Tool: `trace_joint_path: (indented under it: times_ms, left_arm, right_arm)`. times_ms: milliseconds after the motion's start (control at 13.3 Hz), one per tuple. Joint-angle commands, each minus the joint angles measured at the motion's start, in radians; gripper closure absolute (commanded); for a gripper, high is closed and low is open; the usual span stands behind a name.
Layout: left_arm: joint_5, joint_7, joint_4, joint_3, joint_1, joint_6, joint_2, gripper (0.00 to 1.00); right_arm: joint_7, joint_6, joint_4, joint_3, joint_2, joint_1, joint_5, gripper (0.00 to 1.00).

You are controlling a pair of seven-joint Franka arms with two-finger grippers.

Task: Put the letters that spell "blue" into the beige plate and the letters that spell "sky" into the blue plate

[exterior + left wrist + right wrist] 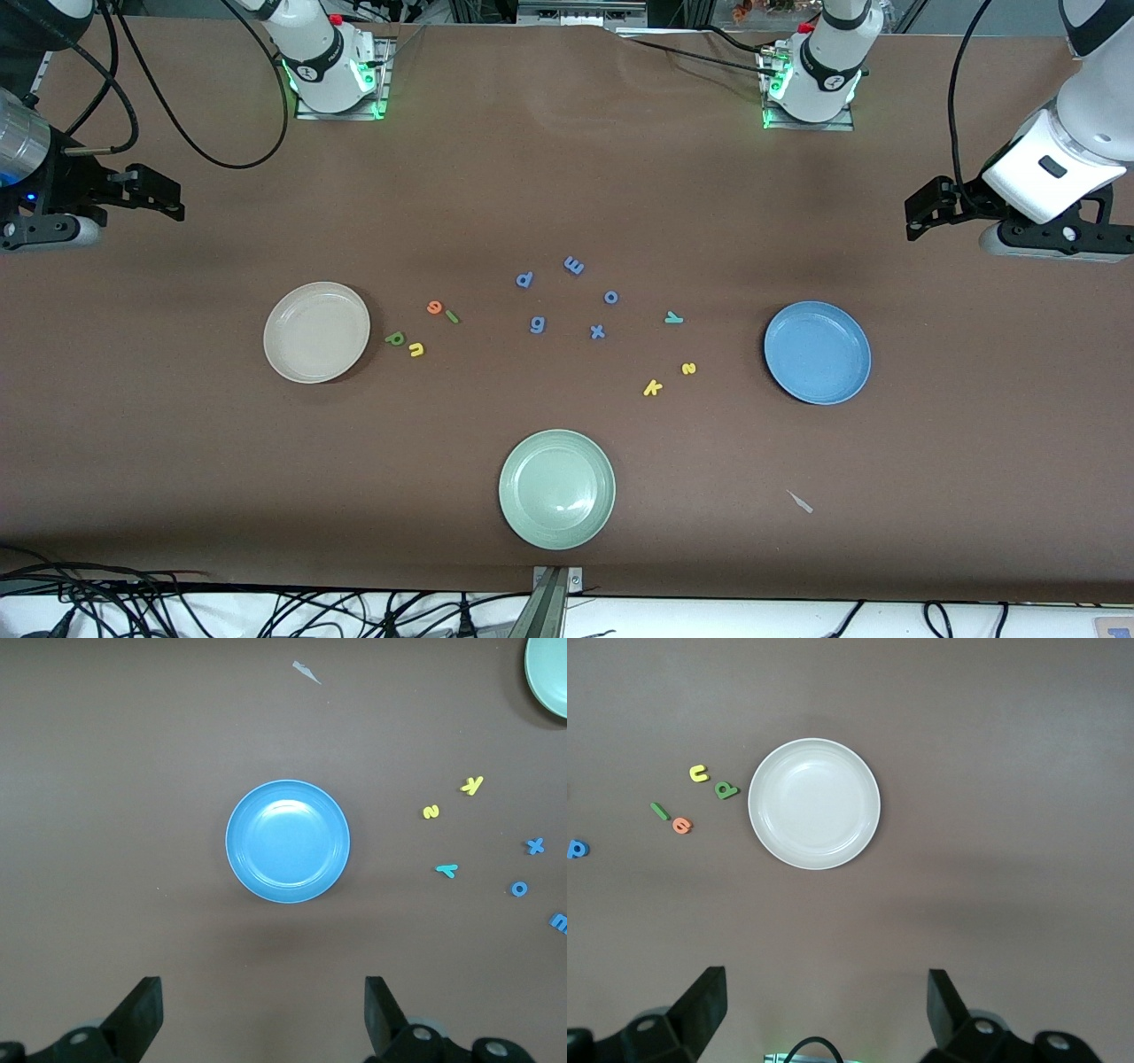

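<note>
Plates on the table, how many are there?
3. The beige plate lies toward the right arm's end, the blue plate toward the left arm's end, and the pale green plate between them, nearest the front camera. None looks hidden.

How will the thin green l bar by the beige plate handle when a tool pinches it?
The green l bar looks thin and lies flat on the table, so the tool tips probably have little edge to catch. It is tiny, so likely very light and apt to slide if nudged. The orange e sits close beside it and may get bumped.
</note>
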Motion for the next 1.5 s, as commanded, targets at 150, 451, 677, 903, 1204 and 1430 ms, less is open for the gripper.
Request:
trace_joint_path:
  times_ms: [150,451,677,903,1204,1430]
  left_arm:
    - [0.023,0.017,0.012,-0.011,0.006,-0.019,-0.004,0.0]
    - [0.023,0.018,0.012,-0.011,0.003,-0.02,-0.004,0.0]
    - [0.023,0.018,0.012,-0.011,0.005,-0.02,-0.004,0.0]
    - [0.023,0.022,0.011,-0.011,0.009,-0.022,-0.004,0.0]
    - [0.023,0.018,0.012,-0.008,0.014,-0.035,-0.004,0.0]
    - [0.023,0.02,0.014,-0.008,0.014,-0.035,-0.004,0.0]
  right_arm:
    - [-0.004,-0.008,0.024,0.001,0.009,0.002,-0.008,0.0]
    - [-0.006,-0.008,0.024,0.001,0.009,0.002,-0.008,0.0]
    - [-0.004,-0.008,0.024,0.001,0.009,0.002,-0.008,0.0]
    - [-0.004,-0.011,0.024,0.001,0.009,0.002,-0.008,0.0]
    - [-0.004,-0.013,0.022,0.001,0.009,0.002,-0.008,0.0]
    - [-0.004,-0.013,0.022,0.001,0.009,0.002,-0.008,0.0]
